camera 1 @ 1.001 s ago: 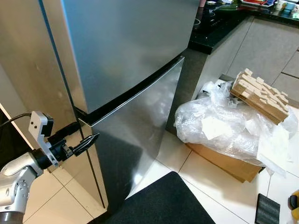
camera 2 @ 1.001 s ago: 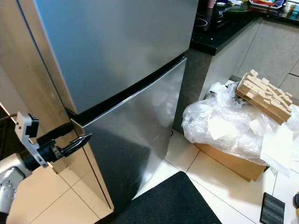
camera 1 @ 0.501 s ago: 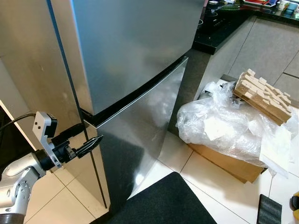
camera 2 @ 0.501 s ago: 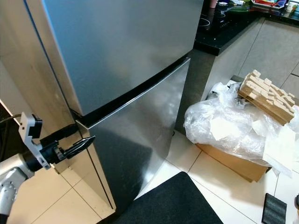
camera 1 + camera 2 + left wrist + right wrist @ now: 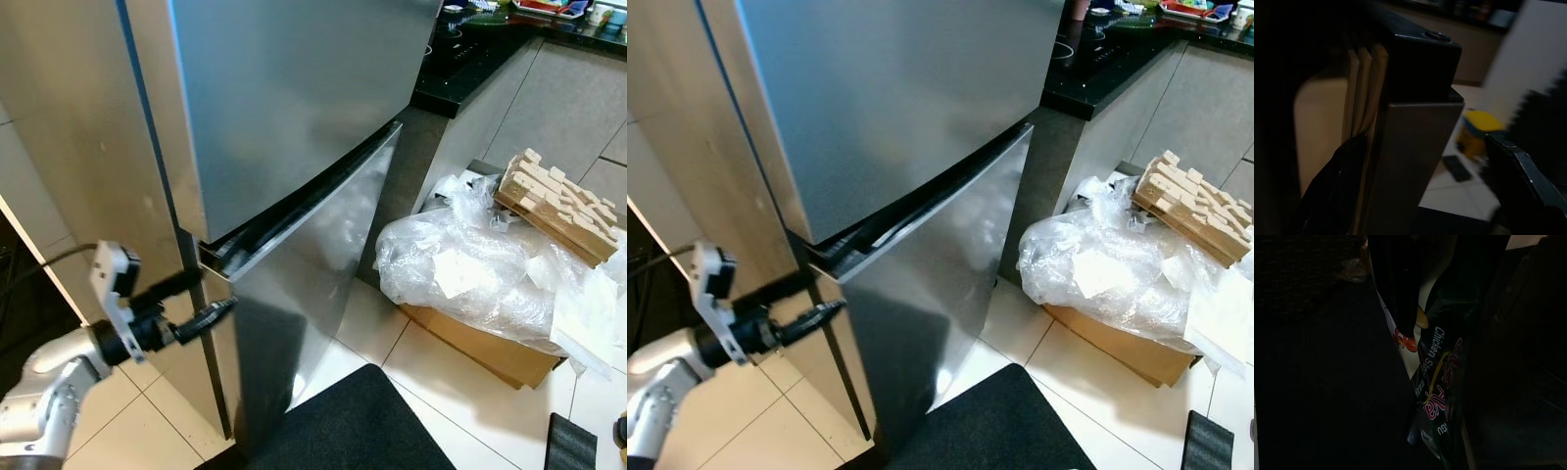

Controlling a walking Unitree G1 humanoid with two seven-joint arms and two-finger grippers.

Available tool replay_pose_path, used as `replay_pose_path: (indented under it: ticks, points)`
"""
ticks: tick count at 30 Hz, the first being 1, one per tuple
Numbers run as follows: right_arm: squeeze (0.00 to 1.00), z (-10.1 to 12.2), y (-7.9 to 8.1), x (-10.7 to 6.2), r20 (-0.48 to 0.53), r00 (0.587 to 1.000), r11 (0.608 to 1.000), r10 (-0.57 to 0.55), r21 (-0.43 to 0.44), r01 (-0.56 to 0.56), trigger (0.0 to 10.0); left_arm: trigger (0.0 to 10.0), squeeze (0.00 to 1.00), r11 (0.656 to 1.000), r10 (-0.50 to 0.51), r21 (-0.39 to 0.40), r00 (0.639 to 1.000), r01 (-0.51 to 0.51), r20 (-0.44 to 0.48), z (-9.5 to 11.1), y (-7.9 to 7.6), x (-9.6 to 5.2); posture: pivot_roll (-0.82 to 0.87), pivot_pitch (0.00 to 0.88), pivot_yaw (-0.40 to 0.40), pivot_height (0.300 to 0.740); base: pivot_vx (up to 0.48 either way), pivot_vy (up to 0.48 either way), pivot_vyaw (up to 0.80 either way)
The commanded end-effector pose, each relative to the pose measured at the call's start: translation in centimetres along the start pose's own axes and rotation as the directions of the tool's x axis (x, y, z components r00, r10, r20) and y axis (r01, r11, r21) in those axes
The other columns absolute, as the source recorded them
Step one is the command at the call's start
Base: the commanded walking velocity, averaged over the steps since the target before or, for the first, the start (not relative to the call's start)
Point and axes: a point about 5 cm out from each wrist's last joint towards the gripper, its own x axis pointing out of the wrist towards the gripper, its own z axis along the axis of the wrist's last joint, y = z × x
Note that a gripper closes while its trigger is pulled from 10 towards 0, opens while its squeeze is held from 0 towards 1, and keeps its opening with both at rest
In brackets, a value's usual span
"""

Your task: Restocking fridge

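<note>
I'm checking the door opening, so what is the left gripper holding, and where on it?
The left gripper straddles the handle-side edge of the fridge's lower door, just below its top corner; whether the fingers actually clamp it cannot be told.

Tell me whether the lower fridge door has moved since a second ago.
Yes. The lower fridge door has swung out from the upper door, opening a dark gap at its top edge, with the left claw at its edge.

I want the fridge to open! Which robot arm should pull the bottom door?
Left. The left gripper is already at the lower door edge, which looks slightly ajar.
</note>
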Motion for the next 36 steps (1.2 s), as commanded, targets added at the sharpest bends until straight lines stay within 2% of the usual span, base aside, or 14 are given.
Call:
replay_pose_path:
  ticks: [1, 11, 13, 15, 17, 21, 23, 24, 26, 33, 34, 35, 36]
  points:
    - [0.0, -0.4, -0.1, -0.1, -0.002, 1.0, 1.0, -0.005, 0.012, 0.005, 10.0, 10.0, 0.0, 0.998, -0.056, -0.027, 0.998, 0.056, 0.011, -0.4, -0.8, 1.1, 0.05, 0.0, -0.054, 0.74, 0.0, 0.0, 0.0]
    - [0.0, -0.3, 0.0, 0.0, -0.001, 1.0, 1.0, -0.001, 0.013, 0.001, 10.0, 10.0, 0.0, 0.995, -0.092, -0.048, 0.996, 0.092, 0.006, -0.8, -1.4, 1.6, 0.05, 0.0, -0.053, 0.74, 0.0, 0.0, 0.0]
    - [0.0, -0.2, 0.0, 0.0, -0.001, 1.0, 1.0, 0.001, 0.013, -0.001, 10.0, 10.0, 0.0, 0.991, -0.121, -0.066, 0.992, 0.119, -0.021, -1.5, -2.0, 1.8, 0.05, 0.0, -0.053, 0.74, 0.0, 0.0, 0.0]
    - [0.0, -0.2, 0.0, 0.0, -0.002, 1.0, 1.0, 0.002, 0.013, -0.002, 10.0, 10.0, 0.0, 0.993, -0.1, -0.073, 0.994, 0.096, -0.046, -2.1, -1.8, 1.6, 0.05, 0.0, -0.053, 0.74, 0.0, 0.0, 0.0]
    - [0.0, -0.2, 0.1, 0.0, -0.002, 1.0, 1.0, 0.002, 0.015, -0.002, 10.0, 10.0, 0.0, 0.996, -0.038, -0.085, 0.994, 0.029, -0.104, -3.5, -1.2, 0.9, 0.05, 0.0, -0.053, 0.74, 0.0, 0.0, 0.0]
    - [0.0, -0.3, 0.1, 0.0, -0.002, 1.0, 1.0, 0.003, 0.015, -0.003, 10.0, 10.0, 0.0, 0.994, -0.001, -0.104, 0.992, -0.013, -0.126, -4.3, -0.8, 0.2, 0.05, 0.0, -0.05, 0.74, 0.0, 0.0, 0.0]
    - [0.0, -0.4, 0.1, 0.0, -0.005, 1.0, 1.0, 0.003, 0.016, -0.003, 10.0, 10.0, 0.0, 0.985, 0.037, -0.162, 0.989, -0.06, -0.141, -5.5, -0.7, -1.2, 0.05, 0.0, -0.049, 0.74, 0.0, 0.0, 0.0]
    - [0.0, -0.4, 0.1, 0.0, -0.005, 1.0, 1.0, 0.003, 0.016, -0.003, 10.0, 10.0, 0.0, 0.985, 0.037, -0.162, 0.989, -0.06, -0.141, -5.5, -0.7, -1.2, 0.05, 0.0, -0.049, 0.74, 0.0, 0.0, 0.0]
    - [0.0, -0.4, 0.1, 0.0, -0.006, 1.0, 1.0, 0.004, 0.017, -0.004, 10.0, 10.0, 0.0, 0.975, 0.059, -0.201, 0.984, -0.093, -0.171, -6.4, -0.7, -2.4, 0.05, 0.0, -0.049, 0.74, 0.0, 0.0, 0.0]
    - [0.0, -0.5, 0.2, 0.0, -0.009, 1.0, 1.0, 0.005, 0.015, -0.005, 10.0, 10.0, 0.0, 0.961, 0.111, -0.22, 0.963, -0.166, -0.245, -8.0, -0.6, -4.0, 0.05, 0.0, -0.05, 0.74, 0.0, 0.0, 0.0]
    - [0.0, -0.5, 0.2, 0.0, -0.013, 1.0, 1.0, 0.005, 0.01, -0.005, 10.0, 10.0, 0.0, 0.939, 0.194, -0.209, 0.923, -0.273, -0.334, -9.8, -0.1, -5.0, 0.06, 0.0, -0.051, 0.74, 0.0, 0.0, 0.0]
    - [0.0, -0.5, 0.2, 0.0, -0.013, 1.0, 1.0, 0.005, 0.01, -0.005, 10.0, 10.0, 0.0, 0.939, 0.194, -0.209, 0.923, -0.273, -0.334, -9.8, -0.1, -5.0, 0.06, 0.0, -0.051, 0.74, 0.0, 0.0, 0.0]
    - [0.0, -0.6, 0.2, 0.0, -0.015, 1.0, 1.0, 0.004, 0.007, -0.004, 10.0, 10.0, 0.0, 0.928, 0.224, -0.205, 0.904, -0.313, -0.364, -10.5, 0.1, -5.3, 0.06, 0.0, -0.051, 0.74, 0.0, 0.0, 0.0]
